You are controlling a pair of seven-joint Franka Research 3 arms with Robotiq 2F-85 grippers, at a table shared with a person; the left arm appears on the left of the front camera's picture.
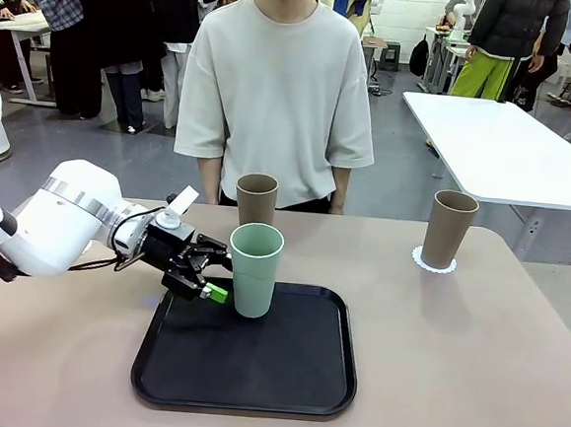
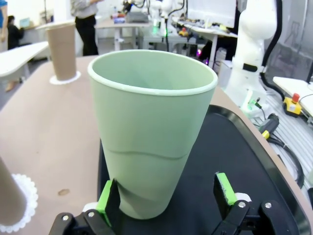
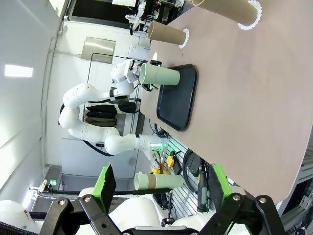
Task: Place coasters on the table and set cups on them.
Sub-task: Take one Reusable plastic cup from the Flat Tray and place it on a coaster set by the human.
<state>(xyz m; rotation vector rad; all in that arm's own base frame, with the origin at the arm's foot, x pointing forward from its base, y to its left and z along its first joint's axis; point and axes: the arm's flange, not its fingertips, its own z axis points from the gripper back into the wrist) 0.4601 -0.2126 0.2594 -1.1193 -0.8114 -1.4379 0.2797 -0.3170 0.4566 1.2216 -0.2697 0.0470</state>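
Because the beige worktop (image 1: 471,367) carries everything here, it is the place to start: a person in a pale shirt stands at its far side, and a black tray (image 1: 253,374) lies near the robot's edge. The left arm reaches in over the tray's left rim, its gripper (image 1: 206,275) with the jaws spread wide to either side of the mint green cup (image 1: 254,268), a green pad (image 2: 104,197) low beside the base on each side, none visibly pressing yet. That cup stands upright on the tray, mouth up, long axis vertical, narrowing toward the foot. Two brown cups are already upright on white scalloped coasters — one (image 1: 256,199) at the far edge before the person, the other (image 1: 448,229) off to the right on its coaster (image 1: 433,261). The right gripper (image 3: 161,183) hangs well clear of the worktop, jaws wide and empty. I would judge the green cup light, stiff and rather smooth, so a taper like that could slip upward out of a squeeze — better taken lower-middle on the wall, kept level. I cannot make out a third coaster anywhere.
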